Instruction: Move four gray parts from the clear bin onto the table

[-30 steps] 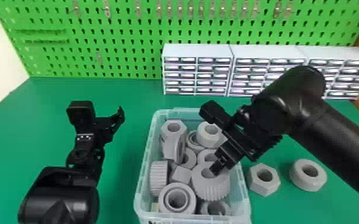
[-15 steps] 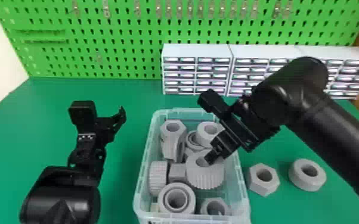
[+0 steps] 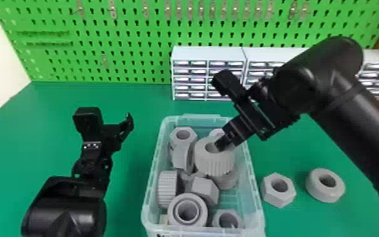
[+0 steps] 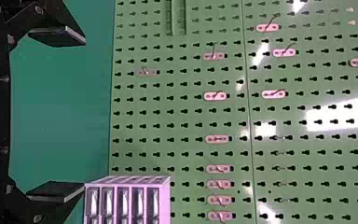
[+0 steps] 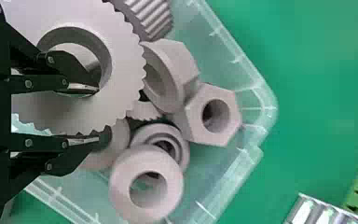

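Note:
My right gripper (image 3: 227,142) is over the clear bin (image 3: 257,201), shut on a ribbed gray gear (image 3: 214,162) raised above other gray parts. In the right wrist view, one finger of the right gripper (image 5: 98,114) goes into the hole of the gear (image 5: 126,84), the other lies against its outside. Gray nuts and rings fill much of the bin, among them a collar (image 3: 188,210) and a hex nut (image 3: 204,189). My left gripper (image 3: 126,129) is parked left of the bin; in the left wrist view the left gripper (image 4: 58,114) stands open with nothing between its fingers.
On the green table (image 3: 135,94), right of the bin, lie a gray hex nut (image 3: 278,190) and, farther right, a gray ring (image 3: 325,185). White drawer units (image 3: 208,54) stand behind, before a green pegboard (image 3: 129,34).
The right gripper has carried the gear up and away from the bin's near end, toward its far half. A hex nut formerly beside it has shifted and tilted. The left arm has hardly moved.

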